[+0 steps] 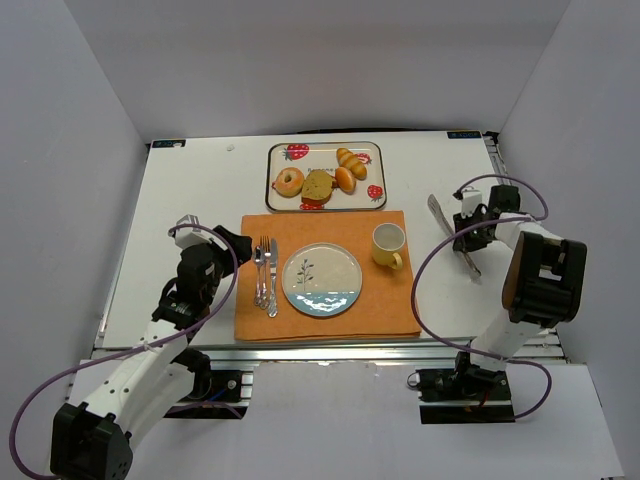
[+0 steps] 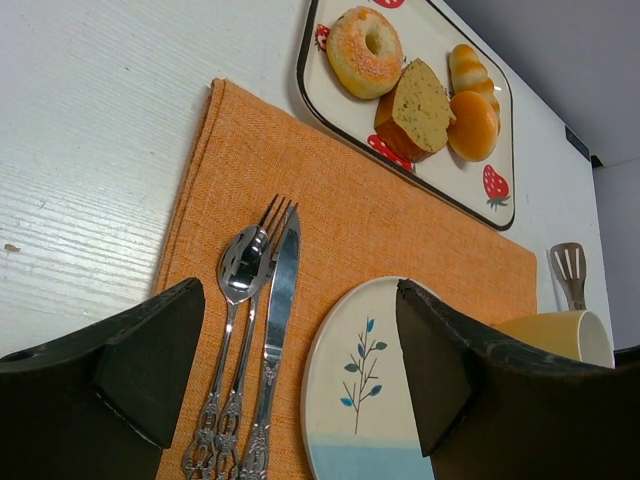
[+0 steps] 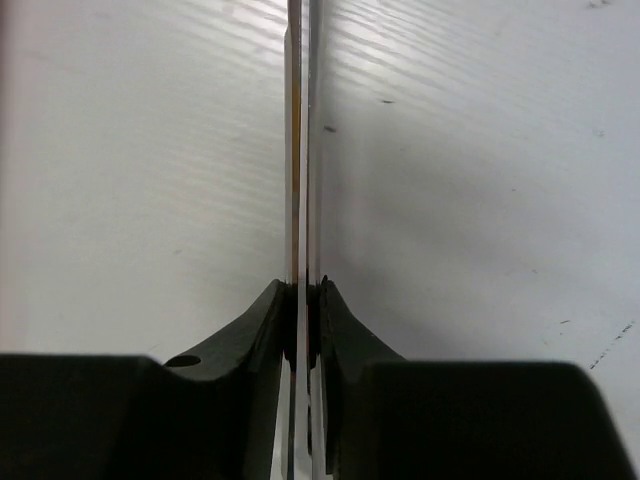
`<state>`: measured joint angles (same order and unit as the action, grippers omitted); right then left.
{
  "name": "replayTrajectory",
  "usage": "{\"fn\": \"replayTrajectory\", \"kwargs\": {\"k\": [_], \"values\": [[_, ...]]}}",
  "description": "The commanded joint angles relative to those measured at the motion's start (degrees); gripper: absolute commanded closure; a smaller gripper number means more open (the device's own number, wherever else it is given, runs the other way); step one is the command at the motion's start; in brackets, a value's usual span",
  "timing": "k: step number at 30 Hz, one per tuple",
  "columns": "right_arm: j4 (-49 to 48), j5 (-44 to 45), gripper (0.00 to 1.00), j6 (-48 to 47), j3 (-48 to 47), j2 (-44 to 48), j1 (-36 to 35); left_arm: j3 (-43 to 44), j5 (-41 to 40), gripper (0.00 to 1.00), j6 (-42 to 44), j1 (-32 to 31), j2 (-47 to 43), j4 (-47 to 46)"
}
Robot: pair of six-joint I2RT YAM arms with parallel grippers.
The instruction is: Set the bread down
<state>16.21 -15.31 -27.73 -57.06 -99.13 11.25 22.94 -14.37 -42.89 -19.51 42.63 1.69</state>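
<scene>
The right gripper (image 3: 303, 295) is pinched tight on thin metal tongs (image 1: 437, 212) at the table's right side. It is well apart from the bread (image 1: 319, 185), which lies on the strawberry tray (image 1: 315, 155) beyond the orange placemat (image 1: 390, 300). The left gripper (image 2: 300, 365) hangs with jaws wide over the cutlery (image 2: 250, 330), holding nothing, the bread well ahead of it.

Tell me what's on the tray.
A bagel, a bread slice, a bun and a striped roll. They hide part of the tray and its strawberry print.
</scene>
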Motion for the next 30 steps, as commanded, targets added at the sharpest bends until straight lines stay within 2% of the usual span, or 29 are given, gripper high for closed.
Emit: {"fn": "replayTrajectory", "kwargs": {"k": [1,2,3,7,10,14,19,30], "values": [[7.5,-8.9,0.79,-4.8,-5.0,6.8,-1.0,-0.4,0.1,0.14,0.2,0.2,-0.7,-1.1],[8.7,-10.3,0.76,-5.3,-8.5,7.5,-1.7,-0.7,0.3,0.14,0.0,0.2,-0.7,-1.3],[9.8,-10.4,0.69,-5.9,-10.4,8.3,-2.7,-0.8,0.4,0.14,-0.2,0.2,-0.5,-1.9],[14.0,-11.5,0.58,-6.2,-20.3,7.8,-8.9,-0.4,1.2,0.14,-0.3,0.2,1.3,-4.6],[15.1,-11.3,0.56,-5.8,-24.5,6.3,-13.5,0.3,1.4,0.14,0.2,0.2,1.9,-4.2],[14.7,-10.0,0.54,-5.0,-29.9,3.2,-17.7,0.5,1.1,0.14,0.3,0.1,1.3,-3.6],[16.0,-9.1,0.58,0.5,-38.6,-3.9,-20.1,0.2,0.7,0.14,-0.1,0.2,0.3,-3.2],[15.6,-4.9,0.58,5.8,-41.3,-9.3,-24.7,0.4,0.7,0.13,0.0,0.2,1.2,-3.5]]}}
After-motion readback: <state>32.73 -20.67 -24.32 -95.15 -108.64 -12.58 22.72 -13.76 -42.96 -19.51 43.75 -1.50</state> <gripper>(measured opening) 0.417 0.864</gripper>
